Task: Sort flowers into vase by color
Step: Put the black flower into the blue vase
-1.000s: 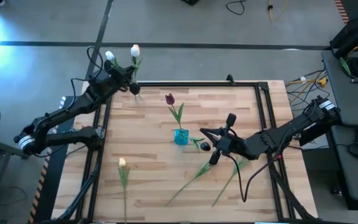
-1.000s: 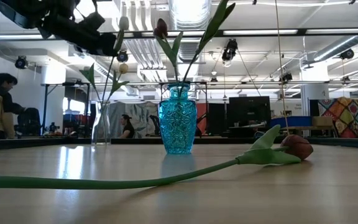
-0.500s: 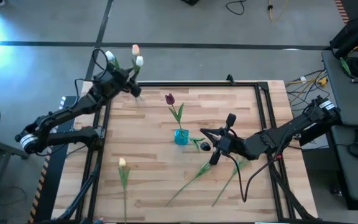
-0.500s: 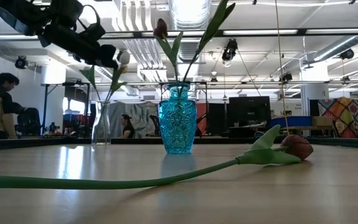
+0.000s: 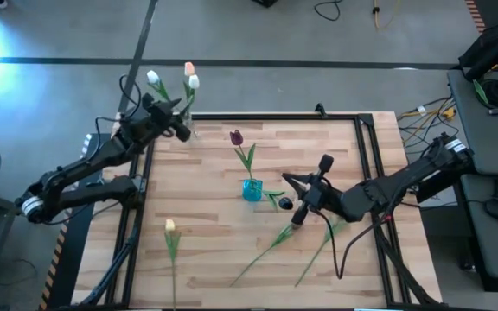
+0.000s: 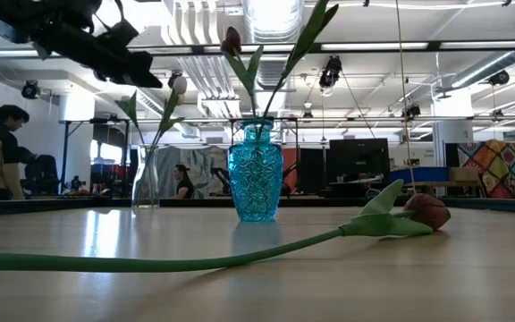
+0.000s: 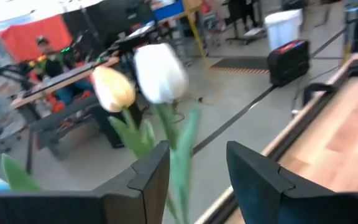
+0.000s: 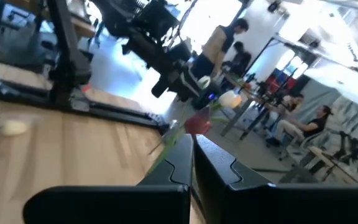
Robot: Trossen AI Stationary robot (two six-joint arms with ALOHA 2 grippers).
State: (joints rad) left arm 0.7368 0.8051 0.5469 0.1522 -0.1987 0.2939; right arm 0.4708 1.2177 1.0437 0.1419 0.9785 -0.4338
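Note:
A clear vase (image 5: 188, 131) at the table's far left corner holds a white tulip (image 7: 160, 71), a peach tulip (image 7: 114, 88) and a third pale one (image 5: 152, 78). My left gripper (image 7: 194, 155) is open just left of them; the white tulip's stem rises in the gap between its fingers, touching neither as far as I can see. A blue vase (image 5: 252, 189) mid-table holds a purple tulip (image 5: 236, 136). My right gripper (image 5: 288, 181) is shut, raised right of the blue vase above a dark tulip (image 6: 427, 210) lying on the table.
A cream tulip (image 5: 170, 226) lies near the front left, stem toward the near edge. Two more stems (image 5: 271, 246) (image 5: 318, 250) lie slanting near the front, right of centre. Black frame rails (image 5: 366, 147) run along the table's edges. People sit in the room beyond.
My left gripper has opened and let go of the white tulip's stem, then moved a little lower. The white tulip has settled lower among the flowers in the clear vase and stays there.

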